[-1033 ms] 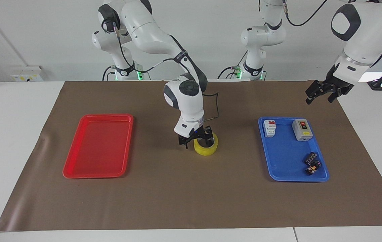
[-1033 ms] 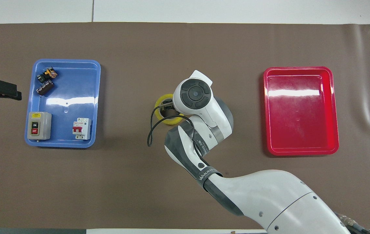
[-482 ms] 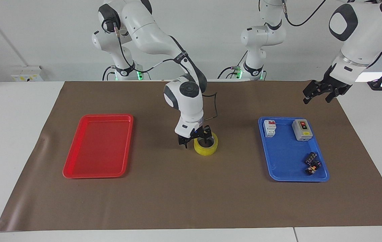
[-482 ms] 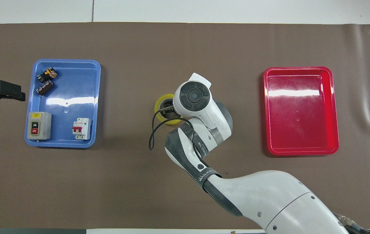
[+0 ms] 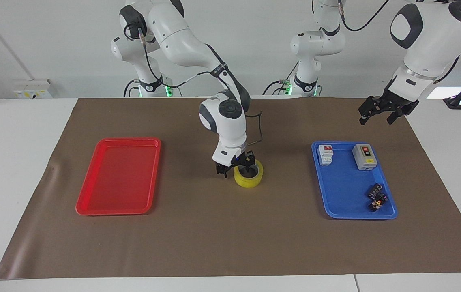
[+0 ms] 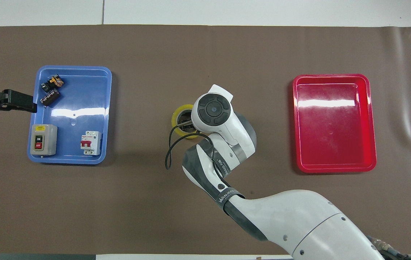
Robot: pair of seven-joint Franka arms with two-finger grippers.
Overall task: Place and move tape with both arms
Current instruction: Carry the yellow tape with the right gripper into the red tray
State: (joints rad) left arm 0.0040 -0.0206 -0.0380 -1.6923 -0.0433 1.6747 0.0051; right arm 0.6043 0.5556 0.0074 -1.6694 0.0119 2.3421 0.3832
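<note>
right gripper (image 5: 236,167) on tape (image 5: 249,177), left gripper (image 5: 380,112) raised

"WANJEE…" on arm strap (image 6: 226,195); ON/OFF switch box (image 6: 42,139)

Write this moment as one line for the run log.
right gripper: at tape, one finger in core | tape: on mat between trays | left gripper: raised, open, holding nothing
</note>
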